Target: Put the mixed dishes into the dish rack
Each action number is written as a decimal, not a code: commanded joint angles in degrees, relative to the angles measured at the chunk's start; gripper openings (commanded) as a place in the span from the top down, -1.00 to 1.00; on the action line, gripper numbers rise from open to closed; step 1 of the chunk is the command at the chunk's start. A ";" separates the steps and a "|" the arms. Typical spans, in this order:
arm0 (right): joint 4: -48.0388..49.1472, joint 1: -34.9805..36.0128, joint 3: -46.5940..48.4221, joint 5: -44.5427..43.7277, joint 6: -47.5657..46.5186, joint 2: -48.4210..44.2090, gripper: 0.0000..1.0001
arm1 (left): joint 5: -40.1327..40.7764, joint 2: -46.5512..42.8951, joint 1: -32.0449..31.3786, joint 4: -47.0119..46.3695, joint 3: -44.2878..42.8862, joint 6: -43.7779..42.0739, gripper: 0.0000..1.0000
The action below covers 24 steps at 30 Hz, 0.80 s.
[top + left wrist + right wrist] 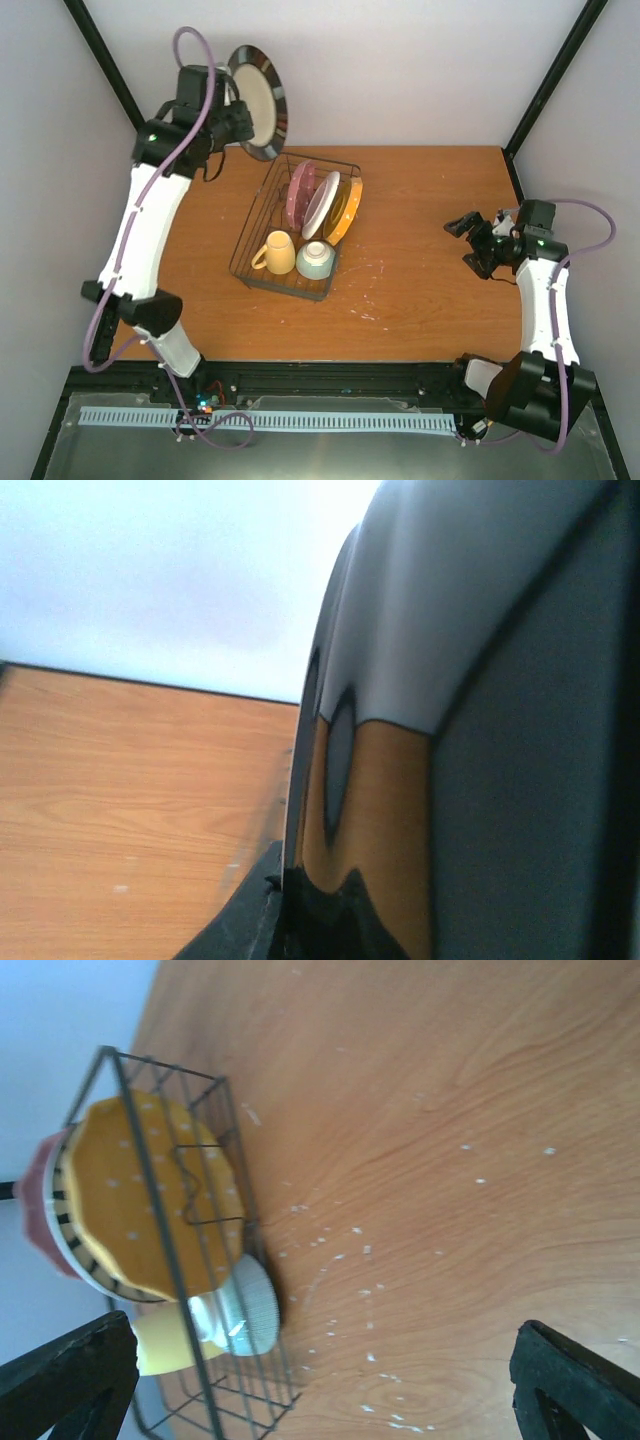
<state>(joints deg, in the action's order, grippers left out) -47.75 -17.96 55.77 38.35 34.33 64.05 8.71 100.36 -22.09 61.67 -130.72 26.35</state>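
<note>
The dark-rimmed plate [258,102] is the only dish outside the dish rack [280,285]. It hangs on edge in the air just beyond the rack's far-left corner, its rim pinched by the nearly closed left fingers [238,120]. Inside the rack, the pink plate [300,193], striped plate [322,203] and orange plate [347,207] stand on edge together, with the yellow mug [277,252] and mint bowl [316,260] at the near end. The right fingers [468,246] gape wide and empty over the tabletop [430,200], well to the right. The step in hand looks like bringing this plate in. Next it likely needs lowering on edge into the gap left of the pink plate — gently, without knocking its neighbours.
</note>
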 commanded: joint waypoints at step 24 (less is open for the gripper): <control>3.67 0.38 -3.44 -2.27 -4.63 6.02 -1.00 | 26.42 -0.98 -7.87 2.33 19.09 -15.57 0.99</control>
<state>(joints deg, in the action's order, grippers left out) -45.45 -17.93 53.08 35.66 30.61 70.28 28.56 102.17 -29.61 73.80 -112.16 14.66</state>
